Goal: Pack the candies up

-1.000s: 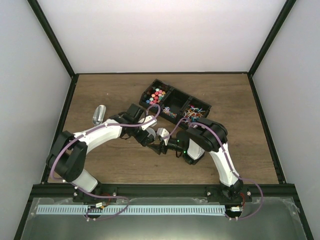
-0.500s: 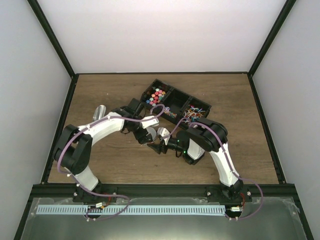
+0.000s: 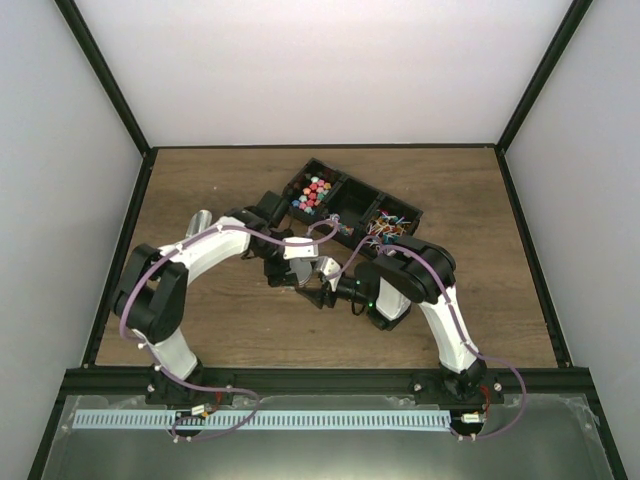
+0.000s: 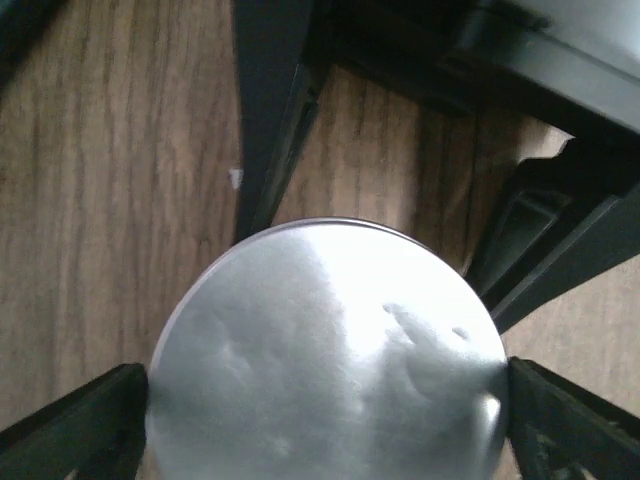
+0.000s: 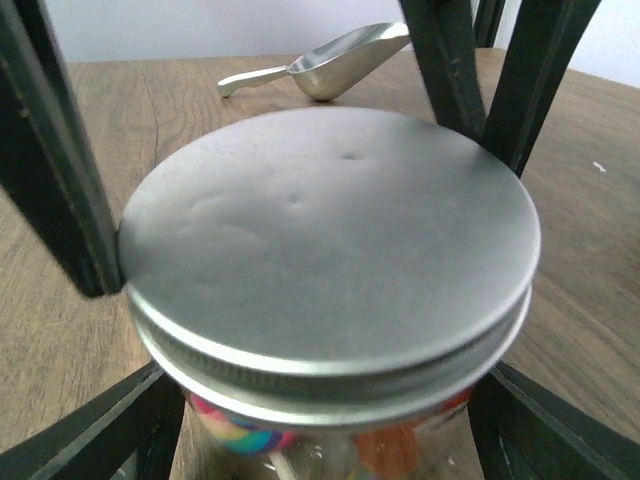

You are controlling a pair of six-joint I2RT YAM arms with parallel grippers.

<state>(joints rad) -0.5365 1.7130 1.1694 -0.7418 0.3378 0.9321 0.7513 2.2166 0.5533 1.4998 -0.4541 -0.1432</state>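
Observation:
A small clear jar (image 5: 330,440) with a silver lid (image 5: 330,240) sits mid-table (image 3: 322,270). Colourful candies (image 5: 240,438) show through its glass. My right gripper (image 5: 330,445) is shut on the jar's body, one finger (image 5: 110,440) on each side below the lid. My left gripper (image 4: 325,400) comes from above and is open around the lid (image 4: 330,350), its fingertips (image 4: 70,430) beside the rim on both sides. Its fingers (image 5: 50,170) also show beside the lid in the right wrist view. More candies (image 3: 313,190) lie in the black tray (image 3: 352,190).
The black tray has three compartments and stands at the back, just beyond the jar. A metal scoop (image 3: 200,225) lies on the wooden table to the left; it also shows in the right wrist view (image 5: 330,55). Both arms meet over the table's middle.
My left arm has swung its elbow and forearm toward the back, with its wrist turning over the jar. The right arm and the jar have stayed put.

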